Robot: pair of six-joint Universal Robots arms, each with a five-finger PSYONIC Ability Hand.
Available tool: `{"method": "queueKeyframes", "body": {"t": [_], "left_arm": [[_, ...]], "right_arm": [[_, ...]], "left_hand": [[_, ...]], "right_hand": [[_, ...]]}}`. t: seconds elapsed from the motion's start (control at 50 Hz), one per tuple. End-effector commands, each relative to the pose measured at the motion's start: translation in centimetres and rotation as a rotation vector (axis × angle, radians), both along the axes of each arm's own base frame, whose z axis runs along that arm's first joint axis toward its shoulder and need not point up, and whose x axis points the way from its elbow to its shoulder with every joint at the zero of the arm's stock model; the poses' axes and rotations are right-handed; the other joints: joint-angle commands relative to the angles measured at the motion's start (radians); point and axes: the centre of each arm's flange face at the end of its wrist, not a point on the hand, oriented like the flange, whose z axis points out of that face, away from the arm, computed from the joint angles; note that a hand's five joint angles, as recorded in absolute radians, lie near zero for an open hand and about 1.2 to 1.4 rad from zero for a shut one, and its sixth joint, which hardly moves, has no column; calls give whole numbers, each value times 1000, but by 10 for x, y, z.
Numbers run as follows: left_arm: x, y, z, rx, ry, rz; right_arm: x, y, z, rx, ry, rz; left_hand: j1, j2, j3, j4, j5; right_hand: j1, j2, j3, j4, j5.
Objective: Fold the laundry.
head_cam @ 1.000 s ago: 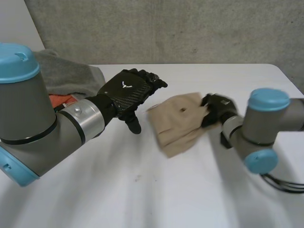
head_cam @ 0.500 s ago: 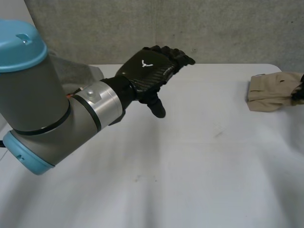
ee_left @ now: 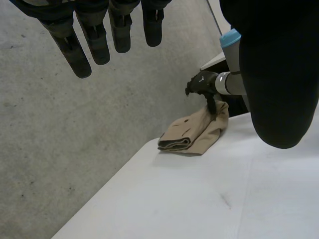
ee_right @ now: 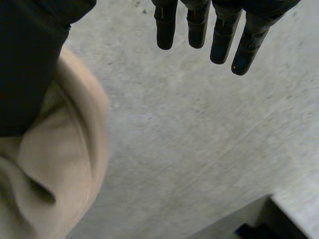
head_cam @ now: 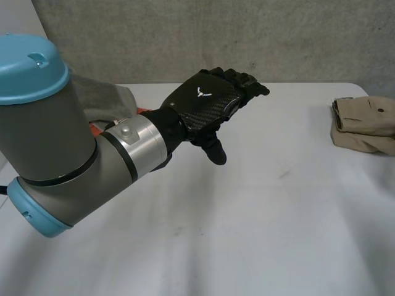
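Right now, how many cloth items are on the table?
3: folded tan garment at the right edge, grey cloth behind the left arm, orange piece beside it; the arm may hide more.

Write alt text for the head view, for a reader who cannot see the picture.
The robot's left hand hovers open above the white table, holding nothing. A folded beige garment lies near the table's right edge, and a grey cloth sits behind the left arm.
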Motion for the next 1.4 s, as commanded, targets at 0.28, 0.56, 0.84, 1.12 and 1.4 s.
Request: {"method": "queueKeyframes", "body": {"t": [0.28,0.56,0.84,1.12,1.4], "left_arm": [[96,-132,33,-256,73,602],[210,-311,-91,-537,-425,864],[224,-342,-128,-475,-366,825],[142,-211,26,-305,312,622],[17,-52,-41,81,242,172]], "right_arm": [[171,170,71,24,8,705],[199,272,39,377,-46,908],[187,289,19,476,-75,877],[169,279,44,412,-92,809],[158,273,55,378,-147,759]], "left_hand": [[13,-7,-17,-7,-20],[-1,-22,-32,-22,-35],[1211,1190,1180,1190,1177],[1211,1190,1180,1190,1177],[1211,1190,1180,1190,1177]], "right_hand": [[-36,-48,-40,-64,-72],[-36,-48,-40,-64,-72],[-36,-48,-40,-64,-72],[-36,-48,-40,-64,-72],[-36,-48,-40,-64,-72]]}}
